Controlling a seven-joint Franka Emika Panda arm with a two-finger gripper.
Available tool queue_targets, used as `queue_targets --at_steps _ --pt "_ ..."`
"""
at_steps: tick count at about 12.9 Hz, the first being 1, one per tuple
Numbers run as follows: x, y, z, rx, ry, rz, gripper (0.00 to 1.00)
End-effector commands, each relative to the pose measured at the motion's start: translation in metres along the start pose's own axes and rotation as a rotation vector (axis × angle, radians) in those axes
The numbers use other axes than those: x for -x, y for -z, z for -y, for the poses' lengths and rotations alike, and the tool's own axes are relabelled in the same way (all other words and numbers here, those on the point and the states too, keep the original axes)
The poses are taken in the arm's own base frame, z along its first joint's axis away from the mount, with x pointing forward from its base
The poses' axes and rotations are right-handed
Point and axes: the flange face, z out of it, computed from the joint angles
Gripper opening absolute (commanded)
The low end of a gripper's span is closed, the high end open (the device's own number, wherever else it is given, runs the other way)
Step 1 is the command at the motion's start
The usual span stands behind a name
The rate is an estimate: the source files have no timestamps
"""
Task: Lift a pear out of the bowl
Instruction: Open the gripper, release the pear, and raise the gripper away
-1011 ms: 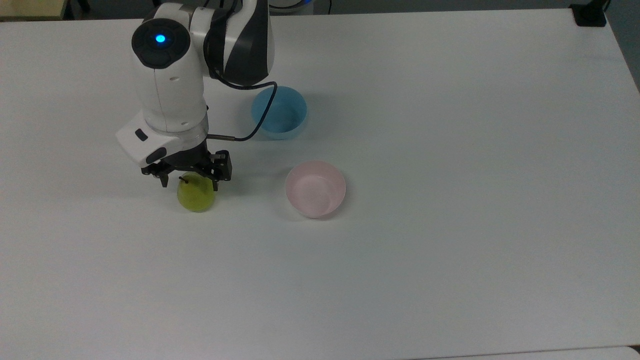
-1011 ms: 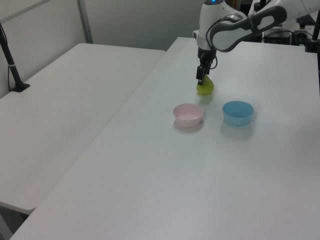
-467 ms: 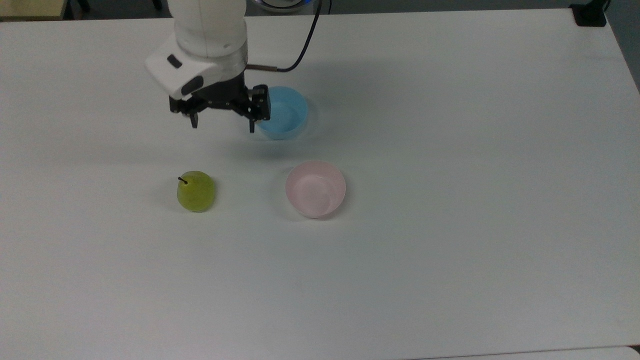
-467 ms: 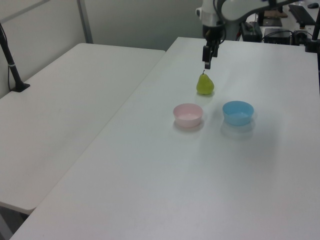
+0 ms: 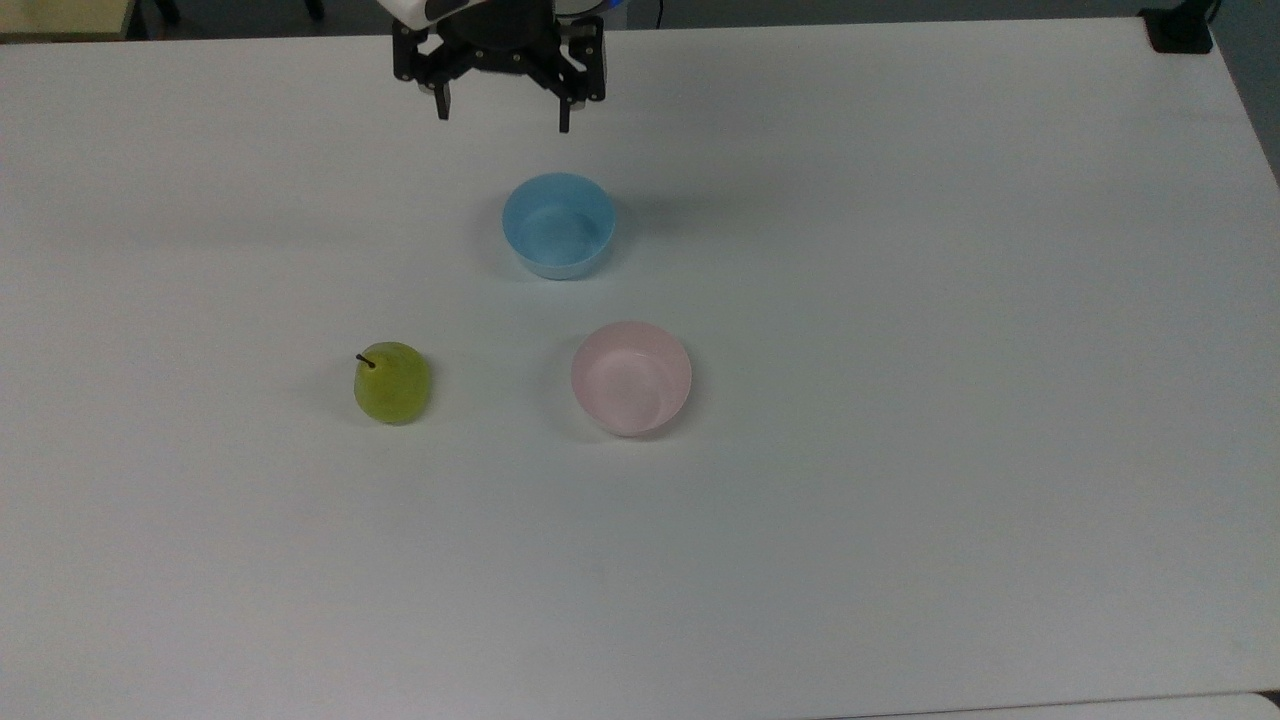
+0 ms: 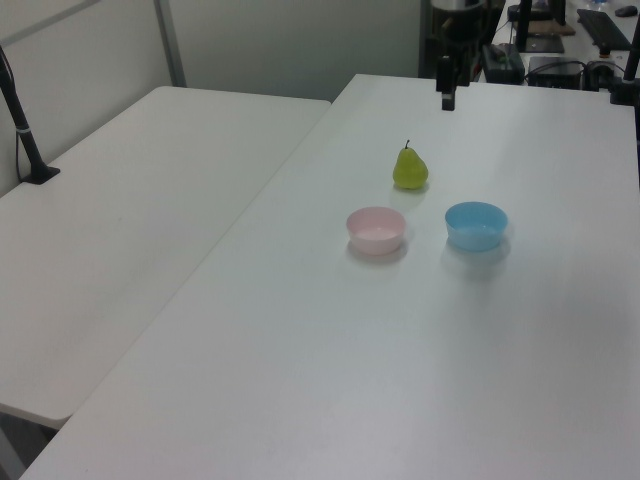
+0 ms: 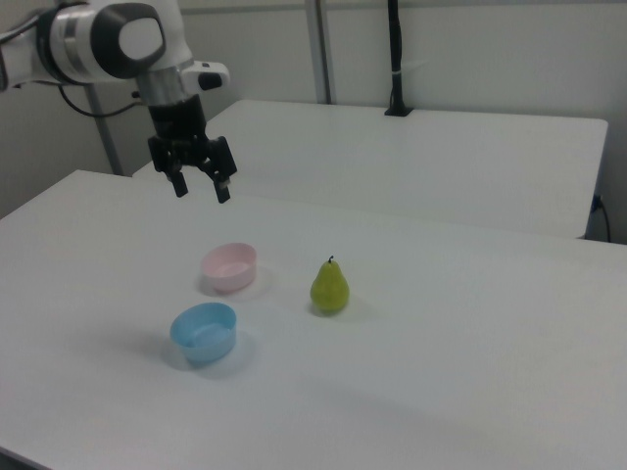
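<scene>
Pear on the table, well away from the empty gripper

In the top view the pear point(image 5: 392, 383) stood upright (stem up) on the table point(image 5: 900, 300) at about 7 o'clock from the gripper point(image 5: 500, 110), whose fingers were spread apart, holding nothing; the pink bowl point(image 5: 631, 377), at the pear's 3 o'clock, sat empty.

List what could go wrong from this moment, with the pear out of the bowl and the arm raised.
The pear stands upright on the bare table, apart from the pink bowl; a knock could topple or roll it. The open gripper hangs high above the bowls, so a careless descent could clip the blue bowl.
</scene>
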Motion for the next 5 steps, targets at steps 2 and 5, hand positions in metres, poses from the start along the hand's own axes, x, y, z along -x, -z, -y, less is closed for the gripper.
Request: queue_targets --at_steps 2,5 --pt "0.0311 0.0195 -0.0003 -0.015 -0.01 0.026 1.0" --pt "0.0308 0.0198 -0.0047 -0.016 -0.018 0.025 1.0"
